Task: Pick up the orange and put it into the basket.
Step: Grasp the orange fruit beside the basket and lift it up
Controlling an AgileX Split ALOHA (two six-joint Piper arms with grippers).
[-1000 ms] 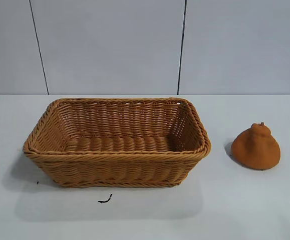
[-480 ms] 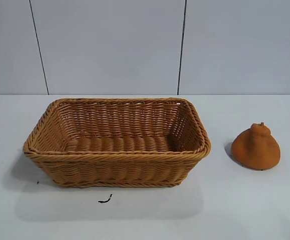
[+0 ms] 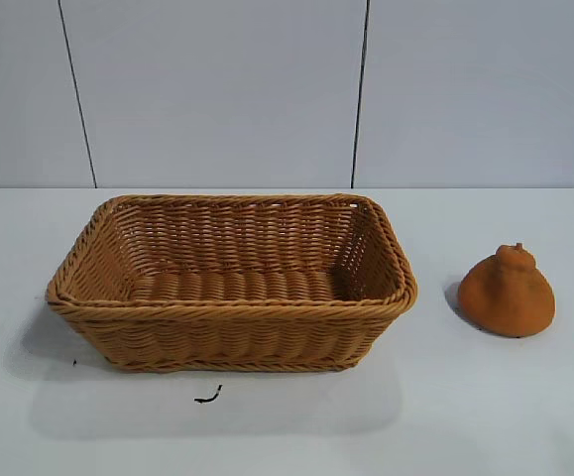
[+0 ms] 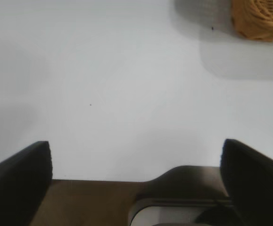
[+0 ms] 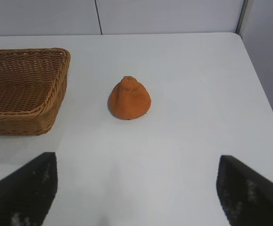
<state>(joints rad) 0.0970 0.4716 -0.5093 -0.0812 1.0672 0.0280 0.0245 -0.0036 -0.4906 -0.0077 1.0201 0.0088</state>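
**A:** The orange (image 3: 507, 294) is sitting on the worktop (image 3: 485, 416), at about 3 o'clock from the basket (image 3: 229, 302) in the outside view, just beside its short end but not touching it. It is resting on its broad base with the knobby top pointing up. Nothing is lying in the basket yet.

**B:** And which end effector is going for it?

**A:** I am judging mine on the right. My right end effector (image 5: 136, 188) is hovering with its fingers spread wide and holding nothing, and the orange (image 5: 129, 99) is lying at 12 o'clock ahead of it, well apart. My left end effector (image 4: 136, 169) is also standing wide apart and empty, over bare worktop near the basket's corner (image 4: 261, 19).

**B:** How are you expecting it to handle?

**A:** I am reading it as light and fairly firm, with rough matte skin that should not be slipping. The sloping sides are worrying me: a pinch high up could squeeze it downward out of the pads. I am planning to close across the widest part, low near the base, with gentle pressure.
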